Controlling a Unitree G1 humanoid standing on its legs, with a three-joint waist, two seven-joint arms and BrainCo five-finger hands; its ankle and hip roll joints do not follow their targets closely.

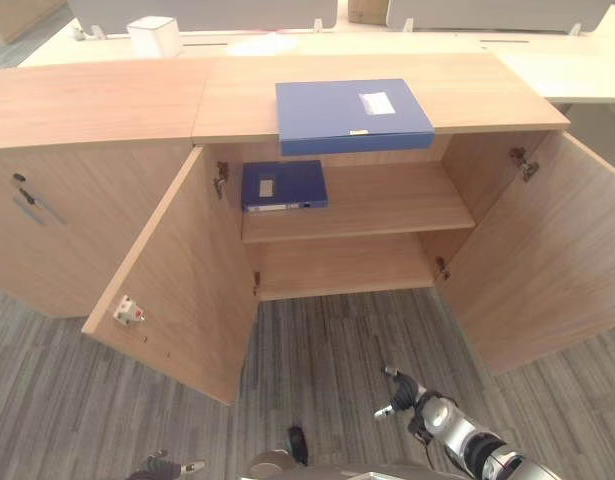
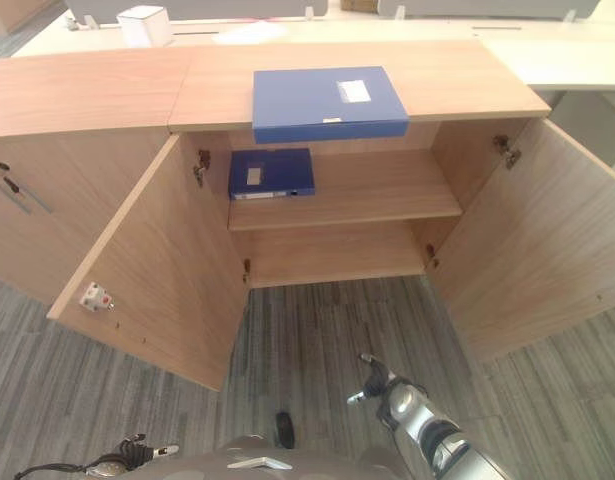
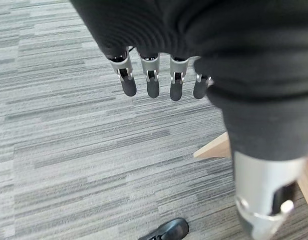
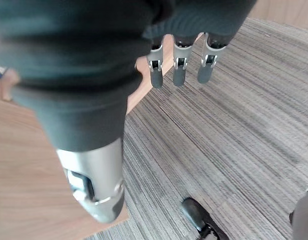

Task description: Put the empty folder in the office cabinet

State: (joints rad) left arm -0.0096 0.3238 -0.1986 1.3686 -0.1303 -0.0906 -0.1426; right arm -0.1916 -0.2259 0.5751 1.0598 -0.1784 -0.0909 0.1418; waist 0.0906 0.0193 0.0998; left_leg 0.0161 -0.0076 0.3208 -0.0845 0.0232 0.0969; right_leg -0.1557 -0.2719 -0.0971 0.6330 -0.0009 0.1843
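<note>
Both cabinet (image 1: pixel 107 100) doors are swung wide, so the front's open. The left door (image 1: pixel 177 285) and right door (image 1: pixel 547 250) flank the way in. The upper shelf (image 1: pixel 387 205) has a blue folder (image 1: pixel 283 185) at its left end; the right part is bare. The bottom shelf (image 1: pixel 347 265) is bare too.

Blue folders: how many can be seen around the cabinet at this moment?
2. One blue folder lies flat on the cabinet top, overhanging its front edge; a second blue folder lies on the left of the upper shelf inside.
</note>
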